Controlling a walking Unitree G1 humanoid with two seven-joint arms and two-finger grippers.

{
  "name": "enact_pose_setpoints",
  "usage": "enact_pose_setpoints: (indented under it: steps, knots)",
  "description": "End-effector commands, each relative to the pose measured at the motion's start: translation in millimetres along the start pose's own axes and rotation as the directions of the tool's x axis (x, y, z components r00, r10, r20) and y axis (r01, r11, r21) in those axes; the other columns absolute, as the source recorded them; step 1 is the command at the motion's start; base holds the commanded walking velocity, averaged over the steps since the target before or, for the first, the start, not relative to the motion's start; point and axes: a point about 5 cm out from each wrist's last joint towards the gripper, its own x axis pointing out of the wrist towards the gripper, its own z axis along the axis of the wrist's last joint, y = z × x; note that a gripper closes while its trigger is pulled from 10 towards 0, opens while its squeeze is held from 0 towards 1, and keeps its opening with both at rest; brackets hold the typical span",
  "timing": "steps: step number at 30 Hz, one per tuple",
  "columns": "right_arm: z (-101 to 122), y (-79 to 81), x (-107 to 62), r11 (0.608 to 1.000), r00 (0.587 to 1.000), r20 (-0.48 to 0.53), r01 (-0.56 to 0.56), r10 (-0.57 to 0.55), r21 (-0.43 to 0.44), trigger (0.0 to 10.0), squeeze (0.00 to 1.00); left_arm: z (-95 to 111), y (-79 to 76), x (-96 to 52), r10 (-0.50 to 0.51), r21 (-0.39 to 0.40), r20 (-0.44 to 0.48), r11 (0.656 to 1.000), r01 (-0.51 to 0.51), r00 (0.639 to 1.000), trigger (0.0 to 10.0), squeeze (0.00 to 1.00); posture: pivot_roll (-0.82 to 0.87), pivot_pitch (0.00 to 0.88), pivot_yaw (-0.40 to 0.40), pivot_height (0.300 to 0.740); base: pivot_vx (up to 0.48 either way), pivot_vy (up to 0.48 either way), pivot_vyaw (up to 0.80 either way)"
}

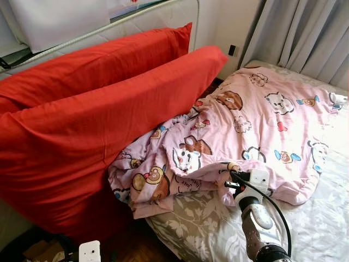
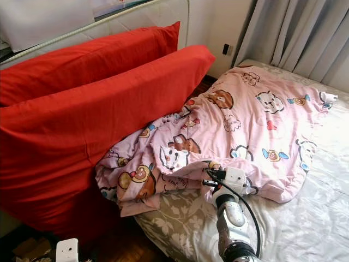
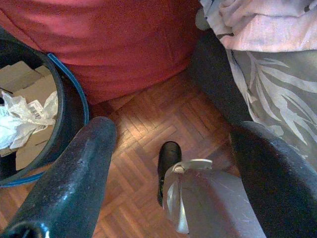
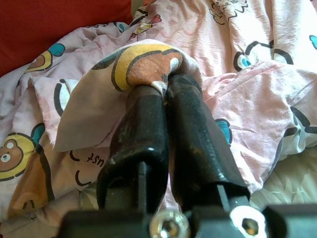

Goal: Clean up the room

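Head cam: pink cartoon-print blanket [image 1: 256, 125] lies crumpled across the bed [image 1: 322, 224], its left part bunched against two big red pillows [image 1: 82, 136] that lean at the bedside. Right gripper [image 1: 232, 180] is at the blanket's near edge, over the grey leaf-print sheet [image 1: 191, 218]. Its fingers are hard to read from this angle. Grey curtain [image 1: 305, 33] at the back right, a wall outlet [image 1: 232, 50] beside it.

Right wrist: right gripper fingers [image 4: 143, 124] are pressed together, with a fold of the blanket [image 4: 148, 62] pinched between the tips. The pinched bit carries a yellow-and-brown bear print. Rest of the blanket spreads around it, red pillow in the corner of the frame.

Left wrist: left gripper [image 3: 168, 163] hangs low over the parquet floor [image 3: 148, 129], fingers spread wide, nothing between them. It shows a dark bin [image 3: 54, 119] holding cardboard and crumpled paper, plus the robot's own foot [image 3: 168, 163] on the floor, with the pillow's base and the bed's side beyond.
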Motion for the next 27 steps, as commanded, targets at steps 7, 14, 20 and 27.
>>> enact_pose_setpoints:
  steps: [7, 14, 20, 27]
  knots:
    - [0.0, -2.7, -1.2, 1.0, 1.0, 0.003, 0.009, -0.009, -0.013, 10.0, 0.0, -9.7, -1.8, -4.2, -0.006, 0.004, -0.032, 1.0, 0.007, 0.999, 10.0, 0.0, 0.02, 0.133, -0.062, 0.74, 0.0, 0.0, 0.0]
    - [3.5, 0.3, 1.6, 1.0, 1.0, 0.013, 0.006, -0.006, -0.01, 10.0, 0.0, -8.2, -1.0, -2.5, -0.01, 0.012, -0.039, 1.0, 0.011, 0.999, 10.0, 0.0, 0.02, 0.132, -0.056, 0.74, -0.103, 0.0, 0.0]
    - [4.7, 0.2, 2.4, 1.0, 1.0, 0.014, 0.005, -0.005, -0.012, 10.0, 0.0, -7.7, -0.5, -2.3, -0.008, 0.012, -0.038, 1.0, 0.008, 0.999, 10.0, 0.0, 0.02, 0.134, -0.059, 0.74, -0.245, 0.0, 0.0]
    - [7.2, -0.4, 3.6, 1.0, 1.0, 0.02, 0.006, -0.005, -0.017, 10.0, 0.0, -9.4, -1.9, -3.0, -0.009, 0.011, -0.044, 1.0, 0.009, 0.999, 10.0, 0.0, 0.02, 0.132, -0.063, 0.74, -0.244, 0.0, 0.0]
